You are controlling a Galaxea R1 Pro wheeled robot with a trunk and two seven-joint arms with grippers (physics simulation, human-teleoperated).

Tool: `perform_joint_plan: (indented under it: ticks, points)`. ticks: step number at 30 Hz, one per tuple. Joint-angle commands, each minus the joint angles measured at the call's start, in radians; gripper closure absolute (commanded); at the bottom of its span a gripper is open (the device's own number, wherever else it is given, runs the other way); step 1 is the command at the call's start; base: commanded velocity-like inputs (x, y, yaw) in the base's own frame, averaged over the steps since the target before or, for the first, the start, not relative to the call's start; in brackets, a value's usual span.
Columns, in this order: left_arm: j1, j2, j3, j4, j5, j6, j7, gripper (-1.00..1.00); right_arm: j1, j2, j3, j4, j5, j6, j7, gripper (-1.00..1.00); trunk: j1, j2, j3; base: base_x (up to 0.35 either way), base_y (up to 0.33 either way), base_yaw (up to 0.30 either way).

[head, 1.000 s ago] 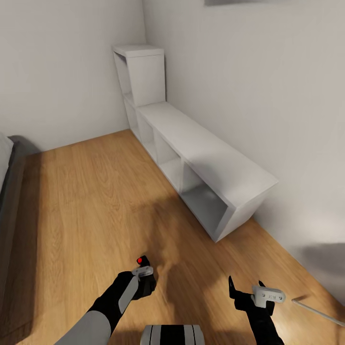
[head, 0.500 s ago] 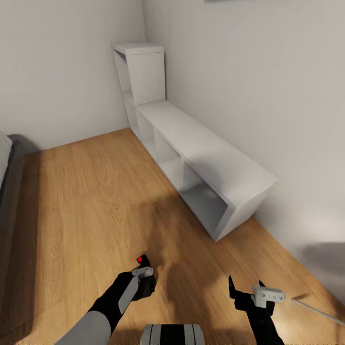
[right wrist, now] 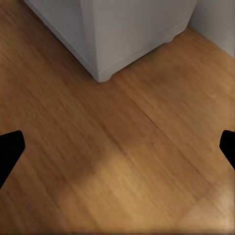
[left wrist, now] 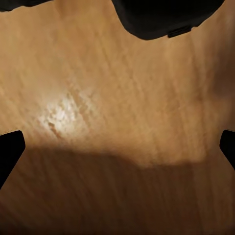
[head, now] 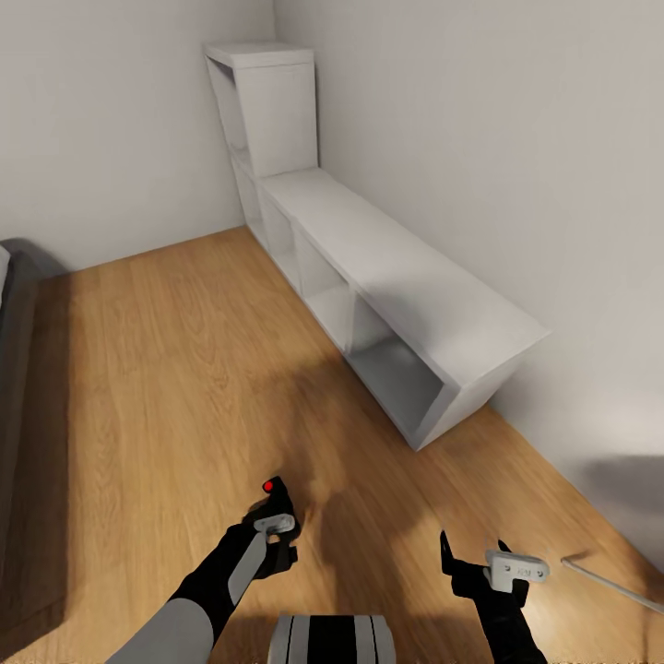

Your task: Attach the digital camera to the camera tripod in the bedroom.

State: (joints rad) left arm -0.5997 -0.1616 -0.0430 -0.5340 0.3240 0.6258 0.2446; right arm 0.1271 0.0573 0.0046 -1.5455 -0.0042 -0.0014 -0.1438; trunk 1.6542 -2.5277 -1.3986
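Observation:
The digital camera (head: 278, 504), small and black with a red button on top, lies on the wood floor just beyond my open, empty left gripper. In the left wrist view its dark body (left wrist: 161, 17) shows at the frame edge, with my fingertips (left wrist: 10, 152) standing wide on either side. My right gripper (head: 472, 546) hangs open and empty to the right, over bare floor in its wrist view (right wrist: 117, 152). A thin silver leg of the camera tripod (head: 610, 584) enters at the lower right edge; the rest of the tripod is out of view.
White cube shelving (head: 397, 286) runs along the right wall, with a taller unit (head: 272, 106) in the corner; its near end (right wrist: 137, 34) shows in the right wrist view. The grey bed frame (head: 14, 369) borders the left edge. Light wood floor (head: 166, 369) lies between.
The whole head view has shifted, with the shelving drawn slightly up and closer, so the camera has moved. The digital camera has shifted up a little in view with the floor; both grippers hold their pose.

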Motion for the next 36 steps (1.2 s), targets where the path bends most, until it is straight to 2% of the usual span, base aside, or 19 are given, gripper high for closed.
perform_joint_plan:
  ticks: [1, 30, 36]
  points:
    - [0.0, 0.001, -0.005, -0.002, 0.01, 0.003, 0.008, -1.0, 0.0, 0.0, 0.0, -0.001, 0.0, 0.0, -0.003, -1.0, 0.0, -0.001, -0.005, 0.0, 0.0, 0.0]
    - [0.0, 0.001, -0.005, -0.003, 0.01, 0.003, 0.008, -1.0, 0.0, 0.001, 0.001, -0.001, 0.0, 0.0, -0.003, -1.0, 0.013, -0.007, -0.117, 0.0, 0.0, 0.0]
    - [0.0, 0.002, -0.005, -0.024, 0.01, 0.001, 0.009, -1.0, 0.0, 0.0, 0.001, -0.001, 0.0, 0.0, -0.003, -1.0, 0.013, -0.007, -0.117, 0.0, 0.0, 0.0]
